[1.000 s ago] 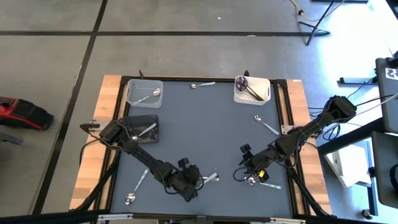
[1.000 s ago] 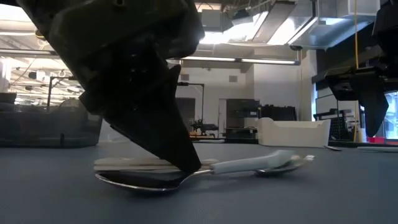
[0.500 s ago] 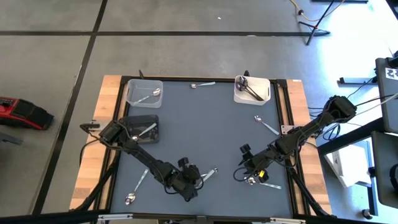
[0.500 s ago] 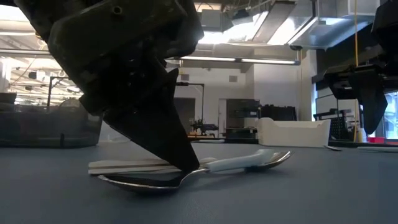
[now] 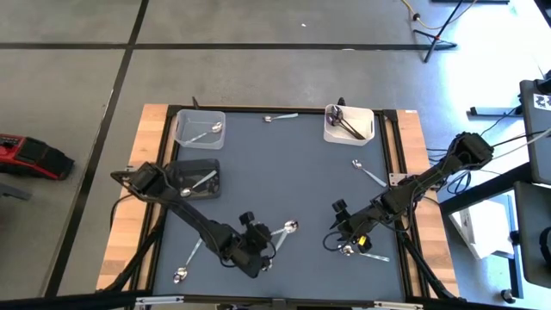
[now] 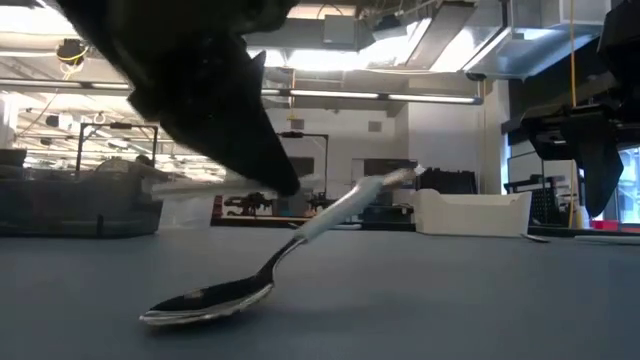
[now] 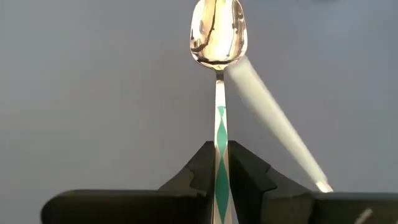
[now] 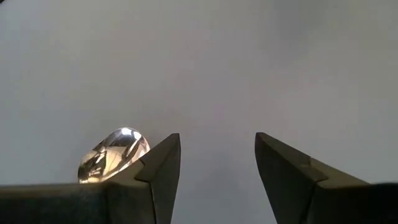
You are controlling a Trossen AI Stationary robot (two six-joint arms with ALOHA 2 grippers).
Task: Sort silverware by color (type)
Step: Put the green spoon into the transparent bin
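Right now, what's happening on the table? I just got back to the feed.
The left gripper is shut on a spoon by its handle, holding it roughly level above the mat. The right gripper hovers open near the table's front right, beside another spoon. Some utensils already lie in the bins at the back.
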